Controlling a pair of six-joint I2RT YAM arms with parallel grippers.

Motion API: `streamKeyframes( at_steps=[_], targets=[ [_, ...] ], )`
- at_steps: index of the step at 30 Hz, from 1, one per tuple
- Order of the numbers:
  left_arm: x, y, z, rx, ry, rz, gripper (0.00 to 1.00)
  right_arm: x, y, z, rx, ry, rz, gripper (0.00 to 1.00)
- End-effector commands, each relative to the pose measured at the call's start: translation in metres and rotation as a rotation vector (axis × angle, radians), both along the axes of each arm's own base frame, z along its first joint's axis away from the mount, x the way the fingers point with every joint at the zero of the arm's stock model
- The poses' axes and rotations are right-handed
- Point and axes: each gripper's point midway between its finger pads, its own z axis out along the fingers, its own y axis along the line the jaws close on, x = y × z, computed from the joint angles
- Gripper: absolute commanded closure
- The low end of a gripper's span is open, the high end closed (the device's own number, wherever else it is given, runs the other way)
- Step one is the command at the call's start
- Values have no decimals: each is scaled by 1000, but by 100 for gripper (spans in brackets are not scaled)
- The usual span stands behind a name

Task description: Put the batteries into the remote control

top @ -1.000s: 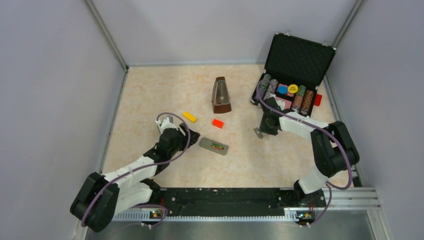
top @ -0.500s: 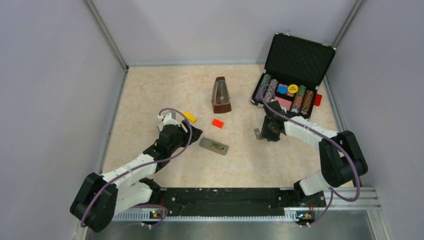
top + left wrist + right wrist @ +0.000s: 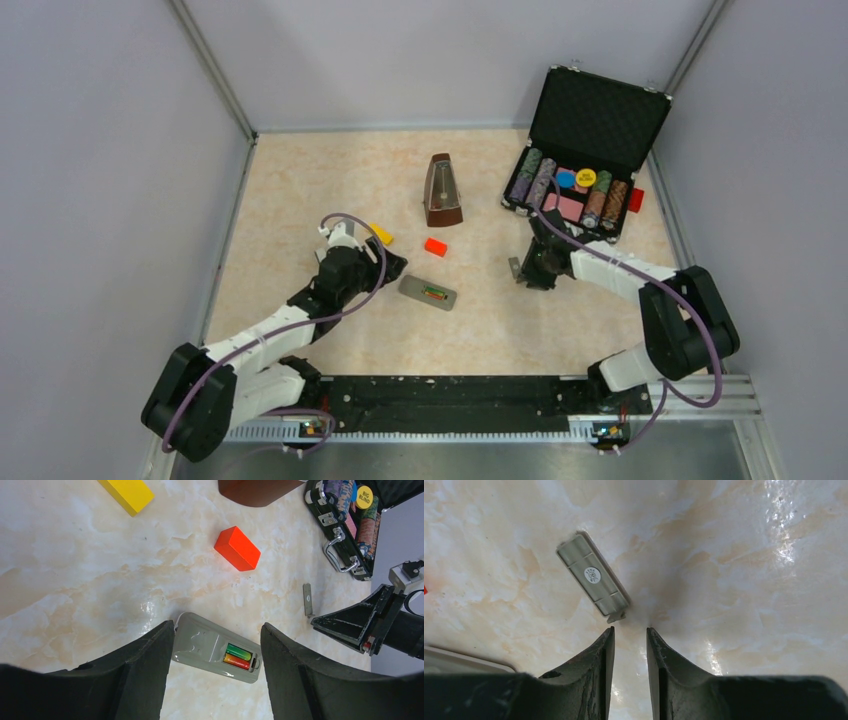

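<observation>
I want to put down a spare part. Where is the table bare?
Bare: far-left corner, left of the metronome; near strip between remote control and base rail. Crowded: around the orange block, yellow block, left gripper.

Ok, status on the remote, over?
Left hand open, facing remote control. Both batteries seated. Right hand open, empty, at loose battery cover. Nothing in the way.

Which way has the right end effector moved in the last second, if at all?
Yes. The right end effector has drawn back from the poker chip case, toward the robot's near side.
</observation>
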Motion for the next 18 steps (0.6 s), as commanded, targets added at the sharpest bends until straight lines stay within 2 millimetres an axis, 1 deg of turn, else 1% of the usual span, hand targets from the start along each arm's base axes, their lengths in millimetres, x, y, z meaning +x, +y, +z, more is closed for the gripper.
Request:
streamKeyframes(
  at_steps=[1, 5, 9, 13, 18],
  targets=[
    [12, -4, 27, -17, -84, -2, 32, 17, 10, 12, 59, -72, -9, 71],
    [11, -1, 25, -8, -74, 11, 32, 28, 1, 19, -25, -118, 55, 70],
    [11, 1, 24, -8, -72, 23, 32, 32, -5, 19, -100, -124, 150, 67],
    [12, 1, 24, -8, -70, 28, 32, 32, 0, 13, -125, -116, 243, 67],
    [13, 1, 23, -11, -66, 29, 32, 32, 18, 16, -136, -159, 346, 67]
  ],
)
